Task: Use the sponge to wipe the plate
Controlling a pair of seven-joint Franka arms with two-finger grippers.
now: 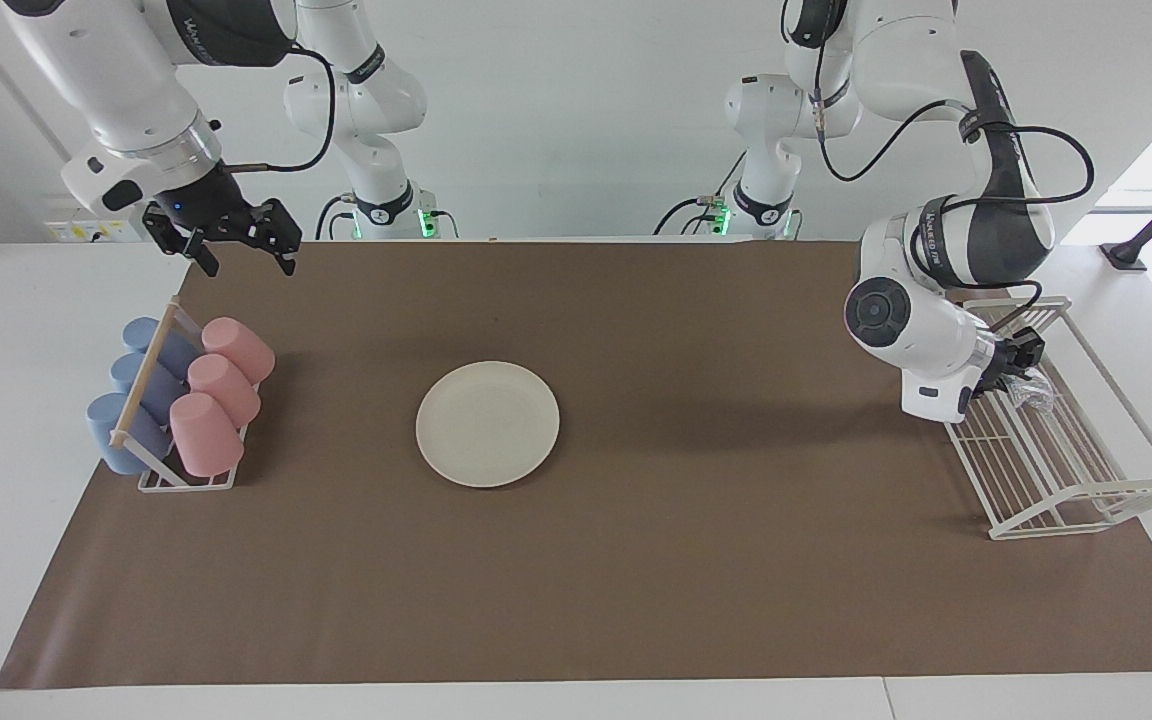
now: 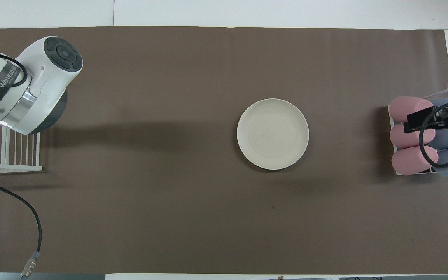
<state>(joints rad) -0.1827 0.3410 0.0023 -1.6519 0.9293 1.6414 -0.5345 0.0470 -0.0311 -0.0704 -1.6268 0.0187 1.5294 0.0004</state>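
A black band [image 2: 1, 83] on the left arm reads roughly "WANJEED". Similar bands on both arms in the facing view are too small to read.
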